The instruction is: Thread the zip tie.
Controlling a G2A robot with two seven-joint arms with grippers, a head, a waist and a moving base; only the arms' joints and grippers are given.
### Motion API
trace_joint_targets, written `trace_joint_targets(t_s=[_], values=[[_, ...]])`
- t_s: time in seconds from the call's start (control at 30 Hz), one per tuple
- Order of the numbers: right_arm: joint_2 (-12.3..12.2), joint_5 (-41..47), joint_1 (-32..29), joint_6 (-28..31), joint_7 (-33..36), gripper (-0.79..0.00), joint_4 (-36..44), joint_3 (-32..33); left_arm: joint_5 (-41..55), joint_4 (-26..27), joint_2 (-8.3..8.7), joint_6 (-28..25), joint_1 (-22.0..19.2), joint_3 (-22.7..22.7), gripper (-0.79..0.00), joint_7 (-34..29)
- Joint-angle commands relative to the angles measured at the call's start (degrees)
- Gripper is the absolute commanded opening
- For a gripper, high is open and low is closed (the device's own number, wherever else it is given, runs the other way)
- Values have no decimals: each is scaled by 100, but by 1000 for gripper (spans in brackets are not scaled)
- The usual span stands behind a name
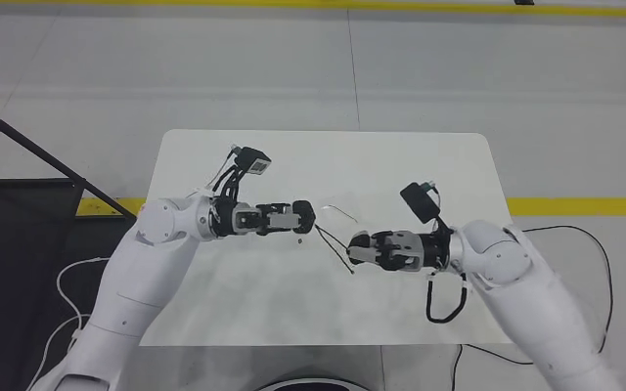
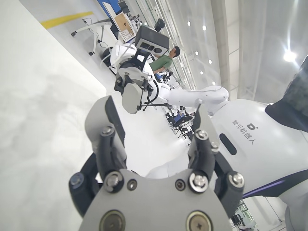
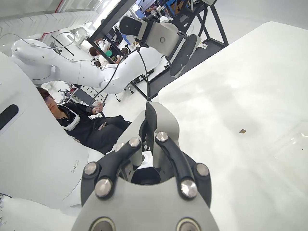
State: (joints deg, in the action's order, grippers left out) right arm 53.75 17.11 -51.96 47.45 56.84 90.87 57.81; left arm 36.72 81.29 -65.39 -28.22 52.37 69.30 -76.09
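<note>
A thin black zip tie (image 1: 331, 239) hangs over the middle of the white table (image 1: 421, 166). My right gripper (image 1: 354, 246) is shut on it. In the right wrist view the strap (image 3: 143, 73) rises out of the closed fingertips (image 3: 150, 111) toward the left arm. My left gripper (image 1: 311, 217) hovers just left of the strap's far end. Its fingers (image 2: 115, 118) are open with nothing between them. From the left wrist view, the right gripper (image 2: 131, 97) faces mine with the black strap (image 2: 154, 105) sticking out sideways.
A thin pale strip (image 1: 340, 209) lies on the table between the two grippers. A small brown speck (image 3: 242, 131) sits on the tabletop. A black frame (image 1: 39, 161) stands off the table's left edge. A black cable (image 1: 445, 303) loops by the right forearm.
</note>
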Motion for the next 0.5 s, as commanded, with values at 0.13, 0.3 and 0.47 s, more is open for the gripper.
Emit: trace_joint_targets(t_s=[0.13,0.3,0.47], values=[[-206,282,285,128,-127,-785,-132,-433,216,-86,-13,103,-119,-134,-434,-100],[-363,395,497,261,-261,-785,-221,-765,374,-136,-15,177,-186,-205,-446,-174],[-494,456,692,411,-411,-785,-291,-1071,455,-159,-15,233,-234,-266,-474,-230]])
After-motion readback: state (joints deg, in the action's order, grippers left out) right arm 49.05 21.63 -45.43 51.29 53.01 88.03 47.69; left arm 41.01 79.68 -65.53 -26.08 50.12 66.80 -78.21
